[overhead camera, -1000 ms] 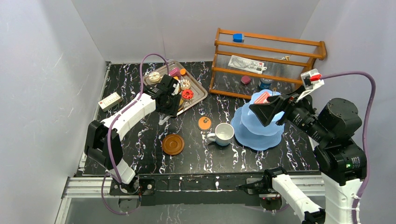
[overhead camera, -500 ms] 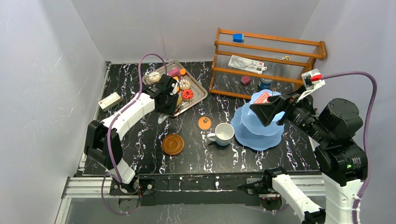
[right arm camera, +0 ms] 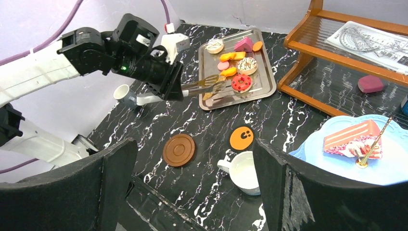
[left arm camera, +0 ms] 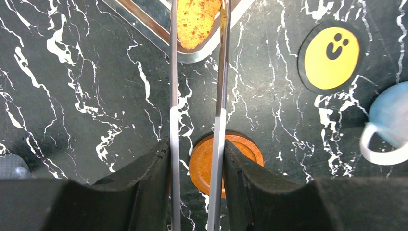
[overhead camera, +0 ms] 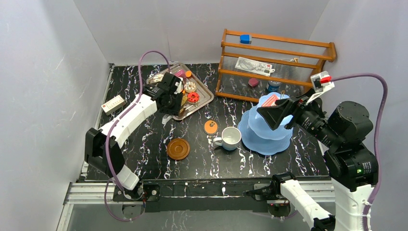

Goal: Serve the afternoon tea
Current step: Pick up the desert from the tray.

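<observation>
My left gripper [overhead camera: 175,99] [left arm camera: 196,144] is shut on the metal tongs [left arm camera: 173,72], and the tong tips straddle a yellow cookie [left arm camera: 197,19] at the near edge of the silver tray [overhead camera: 208,97]. Several toy pastries lie on the tray, among them a red donut [overhead camera: 193,97] [right arm camera: 240,83]. A brown saucer [overhead camera: 178,148] [left arm camera: 245,151] lies below the gripper. A white mug [overhead camera: 231,137] [right arm camera: 243,171] stands beside the light-blue tiered stand [overhead camera: 269,137], whose top tier holds a pink cake slice [right arm camera: 351,137]. My right gripper [overhead camera: 276,115] [right arm camera: 192,144] is open and empty above the stand.
An orange smiley coaster [overhead camera: 210,127] [left arm camera: 332,50] lies between tray and mug. A grey mug [right arm camera: 126,94] stands under the left arm. A wooden rack [overhead camera: 274,62] fills the back right. A small white box [overhead camera: 113,103] lies at the far left.
My left gripper has moved a little up with the tongs. The right arm has not moved.
</observation>
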Controlling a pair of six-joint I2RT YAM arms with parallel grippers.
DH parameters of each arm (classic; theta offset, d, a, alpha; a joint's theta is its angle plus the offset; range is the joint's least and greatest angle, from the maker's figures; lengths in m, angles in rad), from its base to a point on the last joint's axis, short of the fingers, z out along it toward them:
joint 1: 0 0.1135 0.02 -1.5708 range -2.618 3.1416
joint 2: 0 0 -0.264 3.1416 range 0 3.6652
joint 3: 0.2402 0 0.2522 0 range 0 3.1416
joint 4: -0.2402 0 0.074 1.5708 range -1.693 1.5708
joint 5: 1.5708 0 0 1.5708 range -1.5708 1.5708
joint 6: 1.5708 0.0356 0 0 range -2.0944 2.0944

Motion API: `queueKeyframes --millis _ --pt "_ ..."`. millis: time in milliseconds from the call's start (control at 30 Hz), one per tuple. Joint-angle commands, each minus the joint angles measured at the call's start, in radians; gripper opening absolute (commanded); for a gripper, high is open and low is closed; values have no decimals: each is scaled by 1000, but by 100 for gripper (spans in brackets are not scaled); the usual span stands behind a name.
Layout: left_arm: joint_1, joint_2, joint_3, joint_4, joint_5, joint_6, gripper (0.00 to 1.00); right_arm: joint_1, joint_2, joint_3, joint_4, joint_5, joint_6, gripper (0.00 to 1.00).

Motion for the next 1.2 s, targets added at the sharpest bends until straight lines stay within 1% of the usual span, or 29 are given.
queueKeyframes --millis 0,267,500,700,767,933,1167 --pt "6 -91 71 -20 24 -29 36 0 1 3 34 11 4 99" --pt "6 -181 92 40 221 -62 36 0 19 41 18 42 0 99" --pt "-3 -196 93 117 422 -147 34 -1 18 66 3 74 -6 99" --pt "-41 -186 98 202 535 -229 33 -1 2 72 -3 90 -8 99" --pt "-70 -183 94 223 543 -242 33 -1 8 79 -5 84 -10 99" --pt "-172 -197 95 266 511 -252 33 -1 15 92 -4 70 -11 99" --pt "-283 -214 95 359 493 -320 31 -1 14 100 17 90 1 99"
